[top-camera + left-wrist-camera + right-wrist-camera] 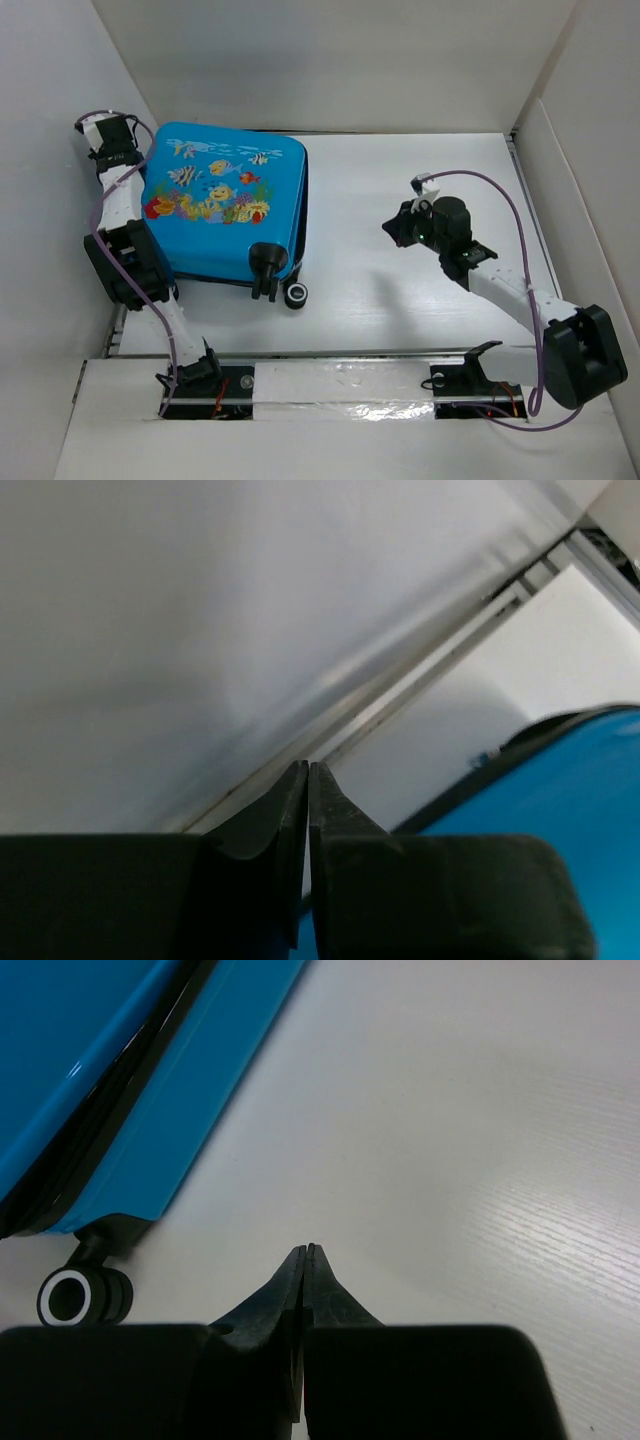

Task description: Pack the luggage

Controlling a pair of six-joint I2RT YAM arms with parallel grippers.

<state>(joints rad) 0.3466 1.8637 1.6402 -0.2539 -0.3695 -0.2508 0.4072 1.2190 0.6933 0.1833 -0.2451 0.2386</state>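
The arm bases (190, 378) sit bolted at the near edge. Just past them, on the left half of the surface (400, 320), the luggage (225, 200) lies flat and looks closed. Its wheels (296, 295) face the near edge and its long axis runs near to far. The right fingers (275, 1300), pressed together, hang well off its right side, with the case ahead and to their left. The left fingers (280, 815), also together, sit just beside its far left corner, so I'd say the left arm is nearer.
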